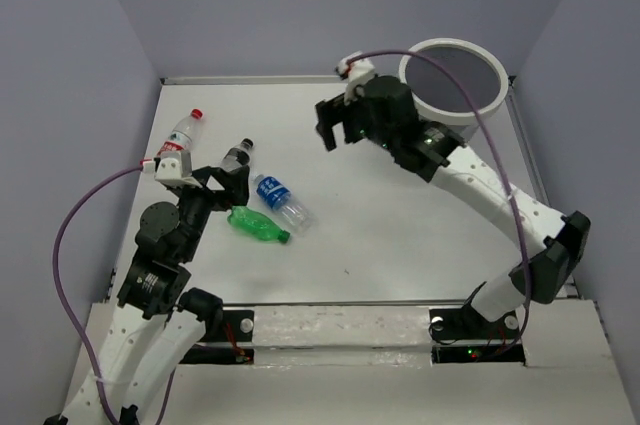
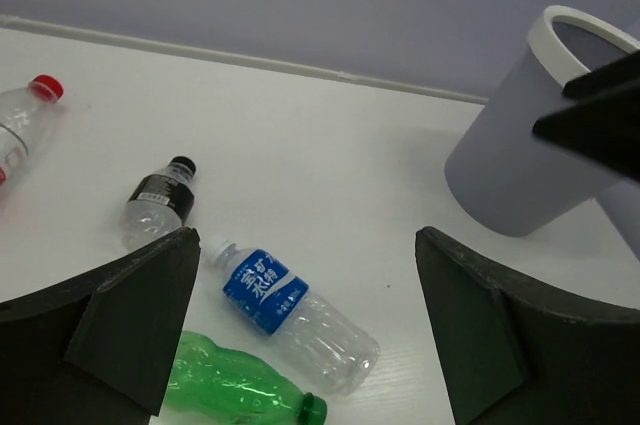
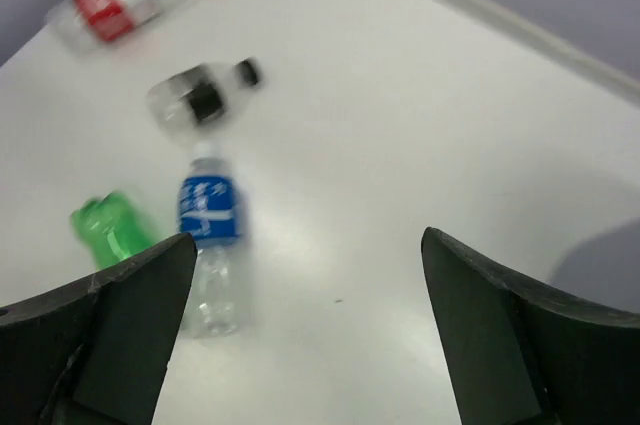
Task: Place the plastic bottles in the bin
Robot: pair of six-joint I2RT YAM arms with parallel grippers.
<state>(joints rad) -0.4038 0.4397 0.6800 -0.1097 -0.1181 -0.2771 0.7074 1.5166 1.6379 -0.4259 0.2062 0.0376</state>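
Left gripper [image 1: 228, 185] and right gripper [image 1: 335, 133] both spread, holding nothing. Four plastic bottles [image 2: 290, 310] lie loose on the table [image 1: 400, 235], and the bin [image 1: 450, 112] stands at the far right.

You have the blue-label bottle [image 1: 280, 200] and green bottle [image 1: 258, 226] close together beside the left gripper, with the black-label bottle [image 1: 237, 157] and red-label bottle [image 1: 180, 135] beyond. Judge them empty: light, thin-walled, slick, apt to roll or buckle — take each across the labelled mid-body. The right wrist view is blurred, the left wrist view cuts off the red-label bottle, and the bin's contents cannot be made out.
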